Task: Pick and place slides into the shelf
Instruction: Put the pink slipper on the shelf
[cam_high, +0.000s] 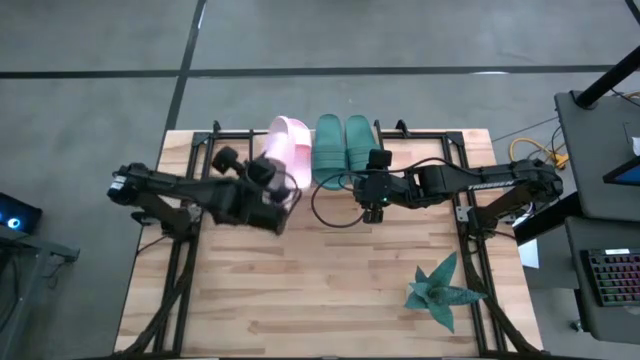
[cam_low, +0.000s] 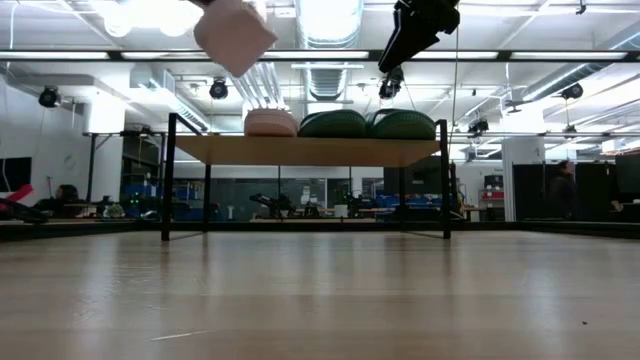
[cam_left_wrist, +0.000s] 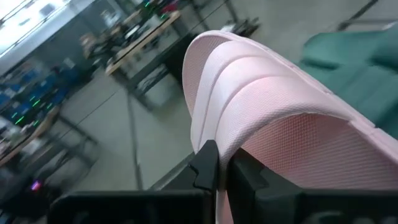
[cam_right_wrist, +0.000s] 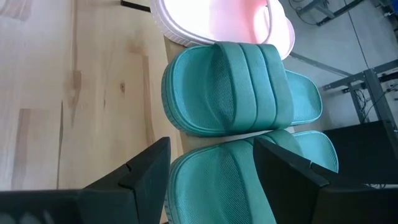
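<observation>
Plant (cam_high: 443, 290) alone near table (cam_high: 300, 300) front, well clear of shelf (cam_low: 310, 150)

floor: grey concrete (cam_high: 400, 35) | ceiling: light strips (cam_low: 330, 15) | right: desk with keyboard (cam_high: 612, 278)

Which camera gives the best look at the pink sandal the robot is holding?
The left wrist view: the held pink slide fills it, pinched in the left gripper. The high view shows it partly hidden by the gripper; the low view only a corner; the right wrist view misses it.
</observation>
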